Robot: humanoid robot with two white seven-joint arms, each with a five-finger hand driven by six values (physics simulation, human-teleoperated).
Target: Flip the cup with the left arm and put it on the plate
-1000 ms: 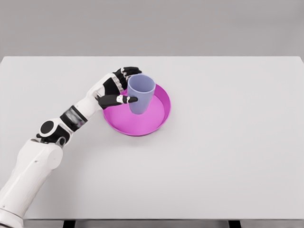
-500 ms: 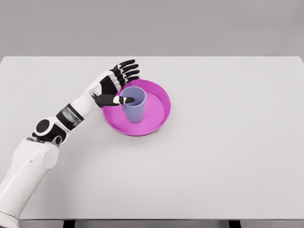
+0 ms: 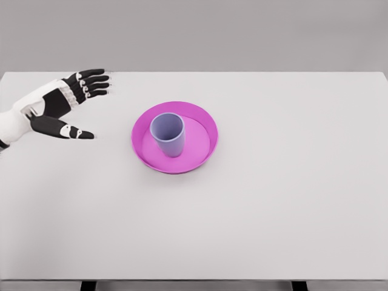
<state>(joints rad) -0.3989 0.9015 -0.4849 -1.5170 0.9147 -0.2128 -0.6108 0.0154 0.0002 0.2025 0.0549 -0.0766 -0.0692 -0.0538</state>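
- White table [image 3: 291, 206]: it is filling most of the head view, running from the left edge to the right edge, with a grey backdrop lying beyond its far edge.
- Left arm: it is entering from the left edge at about nine o'clock, showing only the white forearm and wrist.
- Magenta plate [image 3: 203, 121]: it is sitting flat on the table a little left of centre and above mid-height, its raised rim showing all the way round.
- Left hand [image 3: 57, 109]: it is hovering well apart from the plate, at about nine o'clock from it. The fingers [image 3: 91, 82] are spreading wide toward three o'clock, the thumb [image 3: 70, 130] is splaying out below them, and the hand is holding nothing.
- Lavender cup [image 3: 168, 134]: it is standing upright with its mouth open upward, resting inside the plate, slightly toward the plate's nine o'clock side, touching nothing else.
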